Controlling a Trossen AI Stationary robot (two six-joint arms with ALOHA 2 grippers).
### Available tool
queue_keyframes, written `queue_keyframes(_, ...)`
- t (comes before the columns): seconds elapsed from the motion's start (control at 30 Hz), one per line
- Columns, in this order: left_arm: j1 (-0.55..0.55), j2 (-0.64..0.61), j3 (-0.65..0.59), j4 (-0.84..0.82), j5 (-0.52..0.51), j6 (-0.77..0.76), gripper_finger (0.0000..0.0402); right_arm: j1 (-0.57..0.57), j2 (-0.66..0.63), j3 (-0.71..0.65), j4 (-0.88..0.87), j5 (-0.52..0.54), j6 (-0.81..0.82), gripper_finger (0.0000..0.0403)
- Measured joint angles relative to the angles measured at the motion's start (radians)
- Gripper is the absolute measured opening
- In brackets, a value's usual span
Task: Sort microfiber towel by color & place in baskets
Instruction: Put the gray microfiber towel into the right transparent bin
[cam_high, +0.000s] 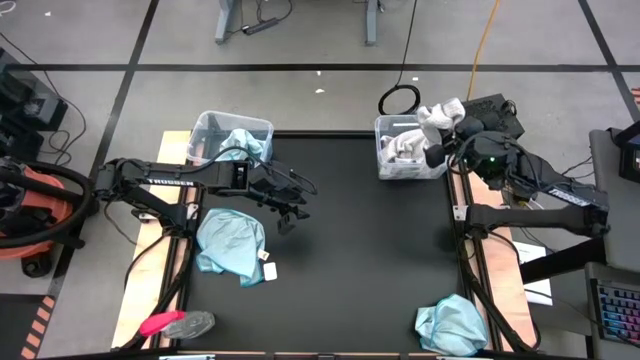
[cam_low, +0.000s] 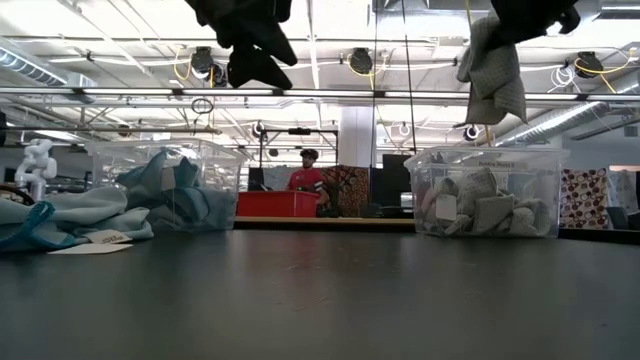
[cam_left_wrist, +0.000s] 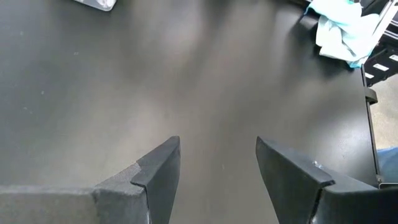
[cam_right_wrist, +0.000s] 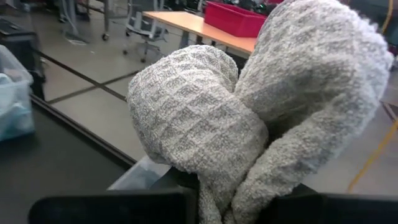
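My right gripper (cam_high: 447, 133) is shut on a pale grey-white microfiber towel (cam_high: 440, 115), held above the far right corner of the right basket (cam_high: 385, 165); that basket has grey-white towels in it (cam_low: 480, 205). The left basket (cam_high: 205, 125) holds a teal towel (cam_high: 243, 140). One teal towel (cam_high: 232, 240) lies flat on the table at the left, another (cam_high: 452, 322) near the front right corner. My left gripper (cam_high: 290, 208) hovers open above the bare table, right of the left teal towel. My right gripper pinches a bunched part of the grey-white towel (cam_right_wrist: 217, 186) between its two fingers, several folds together. The fingers come nearly level from the table's right side. The towel bulges out past the fingers and a tail (cam_low: 497, 85) hangs slack, clear above the basket.
A pink-and-grey object (cam_high: 178, 323) lies at the table's front left corner. A small white tag (cam_high: 268, 269) lies beside the left teal towel. The middle of the black table (cam_high: 360, 230) is bare. A person (cam_low: 308, 172) sits in the room far behind the table.
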Motion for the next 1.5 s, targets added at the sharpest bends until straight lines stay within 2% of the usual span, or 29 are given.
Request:
queue_keyframes(0.13, 0.000, 0.000, 0.000, 0.009, 0.000, -0.001, 0.0216, -0.042, 0.016, 0.000, -0.024, -0.008, 0.000, 0.0049)
queue_keyframes(0.83, 0.000, 0.000, 0.000, 0.023, -0.018, -0.029, 0.0216, -0.336, 0.174, 0.000, -0.038, -0.341, -0.023, 0.0049)
queue_keyframes(1.1, 0.000, 0.000, 0.000, 0.023, -0.018, -0.046, 0.0216, -0.422, 0.213, 0.000, -0.057, -0.419, -0.030, 0.0049)
queue_keyframes(1.33, 0.000, 0.000, 0.000, 0.022, -0.029, -0.042, 0.0216, -0.480, 0.253, 0.000, -0.138, -0.432, -0.043, 0.0049)
queue_keyframes(1.5, 0.002, 0.000, 0.000, 0.022, -0.045, -0.041, 0.0216, -0.518, 0.283, 0.000, -0.154, -0.496, -0.048, 0.0049)
